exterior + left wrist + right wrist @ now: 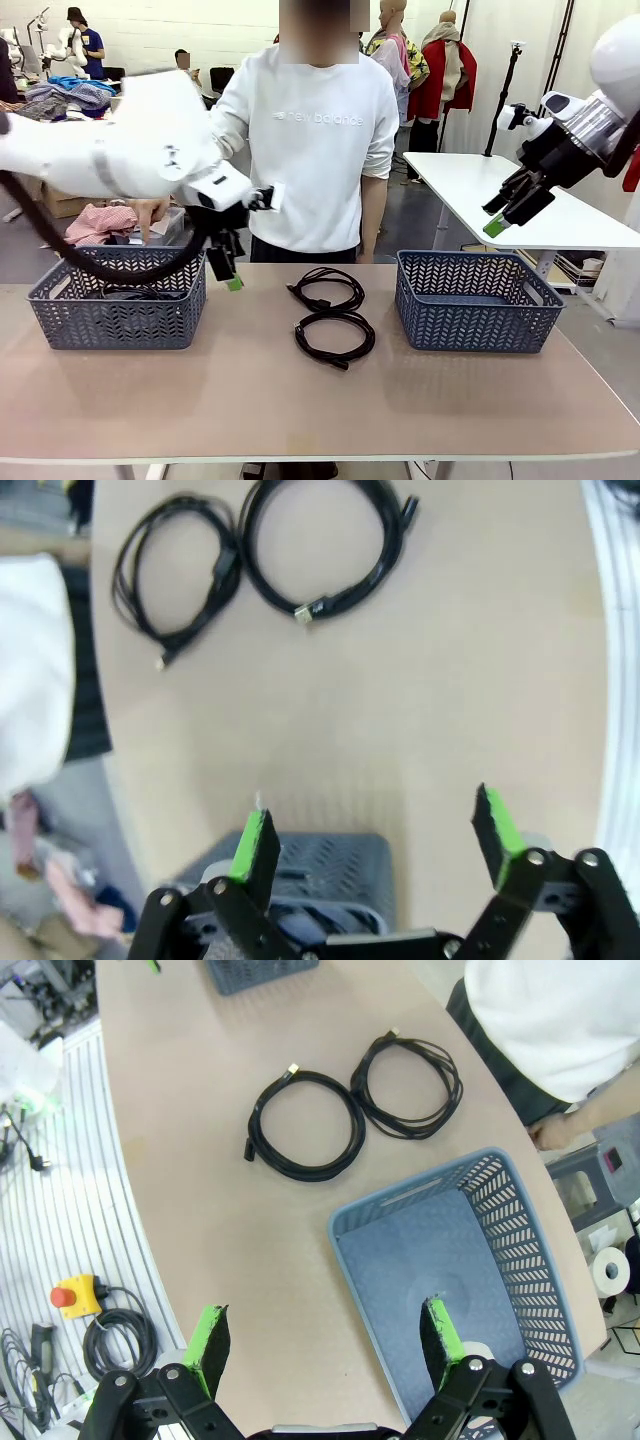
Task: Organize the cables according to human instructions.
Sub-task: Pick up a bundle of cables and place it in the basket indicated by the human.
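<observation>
Two cables lie as round black coils mid-table, one farther [325, 289] and one nearer [335, 338]. In the left wrist view they are at the top, as one coil [175, 575] and another [320, 550]. In the right wrist view the coils [300, 1125] [410, 1085] lie beside the right basket. My left gripper [226, 270] [375, 832] hangs open and holds nothing, above the right end of the left basket [118, 318] [310, 852]. Dark cord shows inside that basket. My right gripper [505, 212] [325, 1332] is open and raised high at the right.
The right blue basket [475, 305] [520, 1250] stands with nothing in it. The person stands at the far edge with one hand [150, 214] down behind the left basket. A red stop button [75, 1295] and loose cords lie off the table.
</observation>
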### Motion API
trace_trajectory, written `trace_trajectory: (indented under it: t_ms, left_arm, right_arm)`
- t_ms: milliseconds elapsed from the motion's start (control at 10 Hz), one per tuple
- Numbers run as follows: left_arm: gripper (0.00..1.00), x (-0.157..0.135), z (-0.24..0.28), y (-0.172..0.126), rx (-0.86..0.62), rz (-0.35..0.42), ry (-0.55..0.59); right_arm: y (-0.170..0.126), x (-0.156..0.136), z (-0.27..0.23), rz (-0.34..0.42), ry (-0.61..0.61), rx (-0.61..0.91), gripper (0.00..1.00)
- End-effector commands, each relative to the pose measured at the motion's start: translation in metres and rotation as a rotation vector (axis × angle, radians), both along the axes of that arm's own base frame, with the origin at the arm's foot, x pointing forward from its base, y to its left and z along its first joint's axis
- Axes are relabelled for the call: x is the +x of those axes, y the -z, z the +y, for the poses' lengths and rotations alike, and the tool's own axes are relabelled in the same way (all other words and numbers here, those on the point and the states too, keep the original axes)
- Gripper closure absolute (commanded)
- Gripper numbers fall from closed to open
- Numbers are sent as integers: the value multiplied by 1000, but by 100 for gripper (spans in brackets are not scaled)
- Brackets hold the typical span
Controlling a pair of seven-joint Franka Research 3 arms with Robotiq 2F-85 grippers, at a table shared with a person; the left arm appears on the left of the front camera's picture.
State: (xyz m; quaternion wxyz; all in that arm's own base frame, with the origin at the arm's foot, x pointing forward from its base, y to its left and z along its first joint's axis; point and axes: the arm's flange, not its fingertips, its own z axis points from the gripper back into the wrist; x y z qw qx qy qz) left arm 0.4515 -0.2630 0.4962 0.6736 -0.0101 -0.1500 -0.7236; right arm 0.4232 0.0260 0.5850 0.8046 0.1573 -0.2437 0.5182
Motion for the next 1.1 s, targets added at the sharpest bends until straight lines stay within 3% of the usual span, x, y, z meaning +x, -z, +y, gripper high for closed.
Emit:
trace_trajectory:
  t_ms: [0, 300, 600, 900, 1000]
  left_arm:
    - [0, 21, -20, 9, 51, -23, 190]
    - [0, 28, -62, 47, 128, -12, 350]
    - [0, 35, -96, 85, 184, -20, 401]
    - [0, 39, -96, 90, 173, -25, 356]
    - [0, 34, -103, 99, 175, 3, 416]
  right_arm:
    - [-3, 1, 0, -2, 1, -3, 0]
    - [-3, 1, 0, -2, 1, -3, 0]
    - [-3, 1, 0, -2, 1, -3, 0]
    - [-3, 1, 0, -2, 1, -3, 0]
    - [-3, 1, 0, -2, 1, -3, 0]
